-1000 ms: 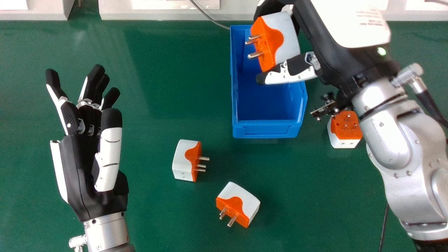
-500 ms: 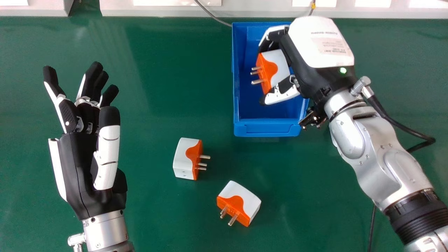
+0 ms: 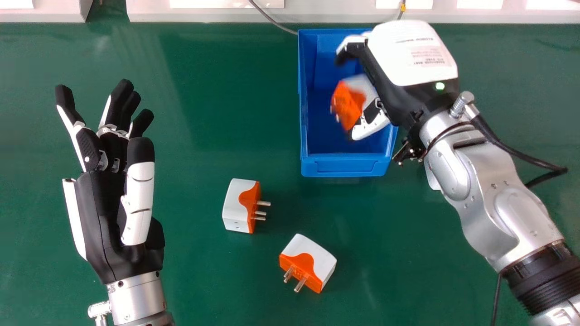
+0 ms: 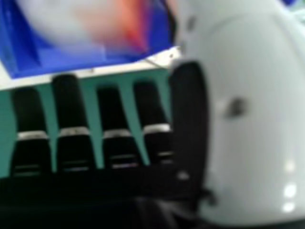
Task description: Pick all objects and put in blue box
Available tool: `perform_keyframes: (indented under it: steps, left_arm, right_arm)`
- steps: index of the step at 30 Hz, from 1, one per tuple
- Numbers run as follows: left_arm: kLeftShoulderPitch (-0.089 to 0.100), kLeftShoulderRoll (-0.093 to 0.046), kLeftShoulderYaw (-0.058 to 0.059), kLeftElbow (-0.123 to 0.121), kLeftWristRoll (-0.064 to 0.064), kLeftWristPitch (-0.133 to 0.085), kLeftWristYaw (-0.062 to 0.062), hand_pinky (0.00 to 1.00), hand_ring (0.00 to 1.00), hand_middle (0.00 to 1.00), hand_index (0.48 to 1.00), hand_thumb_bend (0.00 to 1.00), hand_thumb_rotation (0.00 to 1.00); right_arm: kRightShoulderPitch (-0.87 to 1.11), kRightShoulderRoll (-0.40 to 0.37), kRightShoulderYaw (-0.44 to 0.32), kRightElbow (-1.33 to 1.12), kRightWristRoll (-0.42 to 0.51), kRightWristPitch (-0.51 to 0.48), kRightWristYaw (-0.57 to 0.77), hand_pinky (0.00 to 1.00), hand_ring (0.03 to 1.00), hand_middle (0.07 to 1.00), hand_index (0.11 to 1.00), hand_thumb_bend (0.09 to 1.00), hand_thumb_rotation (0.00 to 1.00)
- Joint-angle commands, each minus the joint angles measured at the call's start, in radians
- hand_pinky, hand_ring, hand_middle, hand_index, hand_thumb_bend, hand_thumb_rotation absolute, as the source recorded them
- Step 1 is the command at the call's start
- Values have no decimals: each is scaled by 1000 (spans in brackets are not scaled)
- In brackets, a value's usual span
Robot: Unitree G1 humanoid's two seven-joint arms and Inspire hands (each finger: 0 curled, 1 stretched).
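Two white-and-orange plug adapters are sitting on the green table: the first adapter (image 3: 238, 206) is out from the box's near left corner, prongs facing right, and the second adapter (image 3: 308, 262) is closer to the robot, prongs facing the near side. The blue box (image 3: 346, 168) is right up by the far edge of the table (image 3: 204, 113), a bit right of centre. Over it is the right hand (image 3: 401, 56), open, with its fingers (image 4: 69, 105) pretty much straight and spread, gaps between them. A third adapter (image 3: 349, 104) is a blurry tilted thing over the inside of the box, by the thumb (image 3: 369, 127); can't tell if it's touching the thumb, sorry. Left hand (image 3: 106, 199) is off at the left side of the head view, fingers loose and apart.
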Motion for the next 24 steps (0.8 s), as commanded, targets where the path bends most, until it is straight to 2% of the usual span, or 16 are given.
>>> perform_keyframes:
  steps: [1, 4, 7, 8, 11, 13, 15, 19, 23, 24]
  left_arm:
    - [-8, -50, -1, -5, 3, -24, -4, 861, 893, 879, 868, 704, 599]
    - [-11, -50, -2, 0, -1, -26, -7, 858, 890, 877, 868, 708, 601]
    - [-6, -51, -7, -6, -5, -22, -11, 856, 890, 879, 866, 708, 594]
    - [-4, -52, -8, -10, -4, -20, -11, 856, 890, 879, 866, 708, 594]
    - [0, -54, -12, -18, -6, -17, -11, 863, 893, 878, 867, 709, 590]
    - [4, -57, -14, -22, -5, -16, -7, 863, 894, 882, 867, 713, 585]
    - [6, -60, -15, -26, -4, -14, -2, 860, 893, 883, 866, 721, 582]
    - [9, -60, -21, -33, -13, -7, -5, 865, 893, 877, 866, 724, 575]
    - [10, -62, -19, -34, 6, -7, 6, 861, 895, 883, 871, 720, 589]
    - [11, -64, -19, -36, 7, -5, 9, 861, 895, 883, 871, 720, 589]
  right_arm:
    - [2, -14, -5, -34, -4, -2, -18, 986, 996, 998, 966, 992, 202]
    - [9, -18, -9, -43, -2, -8, -36, 999, 1000, 1000, 996, 1000, 267]
    - [25, -27, -15, -76, -4, -9, -47, 1000, 1000, 1000, 999, 1000, 300]
    - [35, -30, -21, -97, 0, -12, -53, 1000, 1000, 1000, 999, 1000, 300]
    - [78, -39, -48, -182, 14, -10, -60, 1000, 1000, 1000, 1000, 1000, 386]
    - [119, -43, -73, -275, 18, 15, -33, 1000, 1000, 1000, 1000, 1000, 396]
    - [167, -47, -104, -393, 19, 63, 33, 1000, 1000, 1000, 1000, 1000, 391]
    - [270, -74, -159, -607, -46, 206, 218, 1000, 1000, 1000, 1000, 1000, 408]
    - [370, -126, -250, -755, -34, 320, 433, 1000, 1000, 1000, 1000, 1000, 375]
    - [392, -145, -273, -771, -28, 339, 475, 1000, 1000, 1000, 1000, 1000, 375]
